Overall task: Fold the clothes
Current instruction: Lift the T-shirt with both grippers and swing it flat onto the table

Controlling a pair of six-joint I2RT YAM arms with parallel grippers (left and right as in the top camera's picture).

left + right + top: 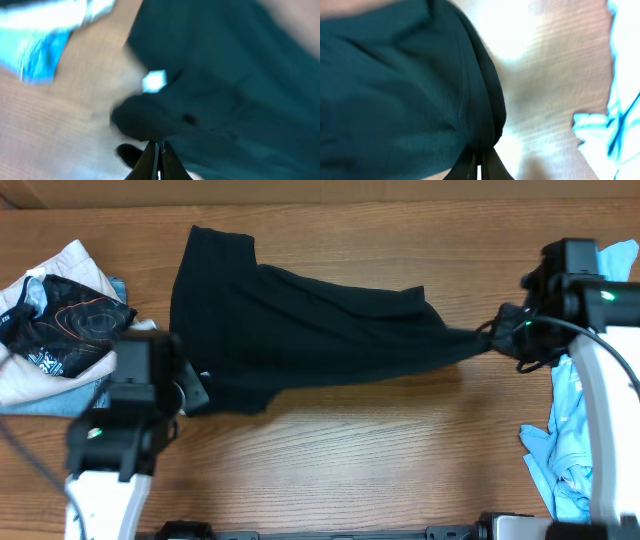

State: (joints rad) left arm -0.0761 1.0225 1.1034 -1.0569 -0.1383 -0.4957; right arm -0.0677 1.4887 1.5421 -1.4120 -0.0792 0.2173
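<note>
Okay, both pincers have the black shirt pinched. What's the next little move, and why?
Probably draw the right pincer a little farther from the left pincer, with both shut. The shirt hangs bunched between them. It narrows to a point at the right grip and is creased across the middle, so it looks too rumpled to fold yet.
</note>
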